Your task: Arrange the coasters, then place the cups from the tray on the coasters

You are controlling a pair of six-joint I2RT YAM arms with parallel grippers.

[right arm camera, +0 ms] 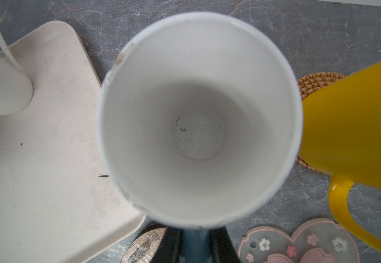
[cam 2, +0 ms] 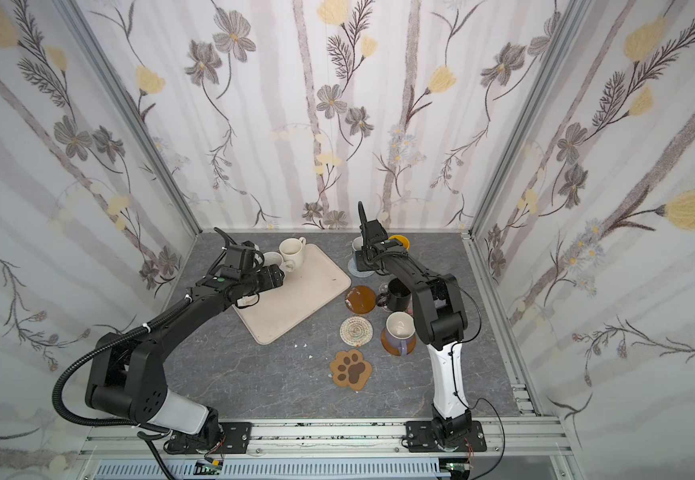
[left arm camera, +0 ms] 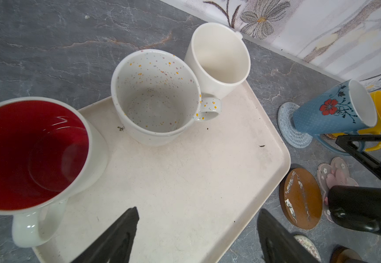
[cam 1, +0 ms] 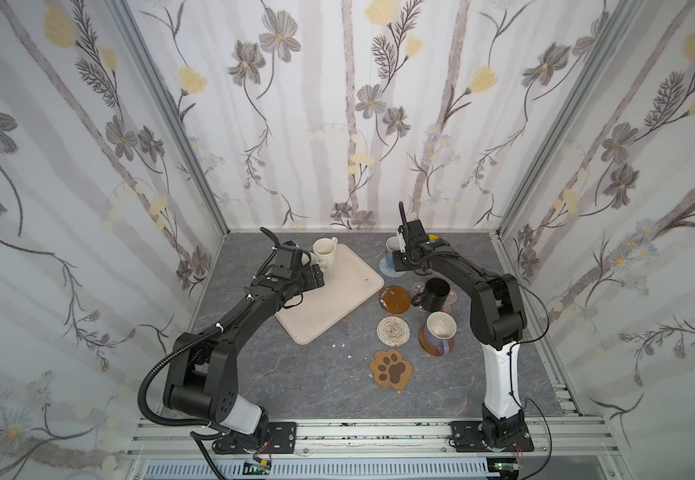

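Ceramic, glazed and tall, the light blue mug [left arm camera: 328, 109] will handle stiff, slick and chip-prone (its rim looks nicked). The handle is the sure hold, and the right hand [right arm camera: 194, 246] is clenched on it, with the mug standing on the pale blue crochet coaster [left arm camera: 292, 127] beneath. Just beside that hand, the yellow mug [right arm camera: 349, 127] on its rattan coaster [right arm camera: 314, 84] crowds any retreat. The left hand [left arm camera: 197, 214] hangs released over the tray [left arm camera: 185, 182], with the speckled mug [left arm camera: 155, 95] straight ahead of it.
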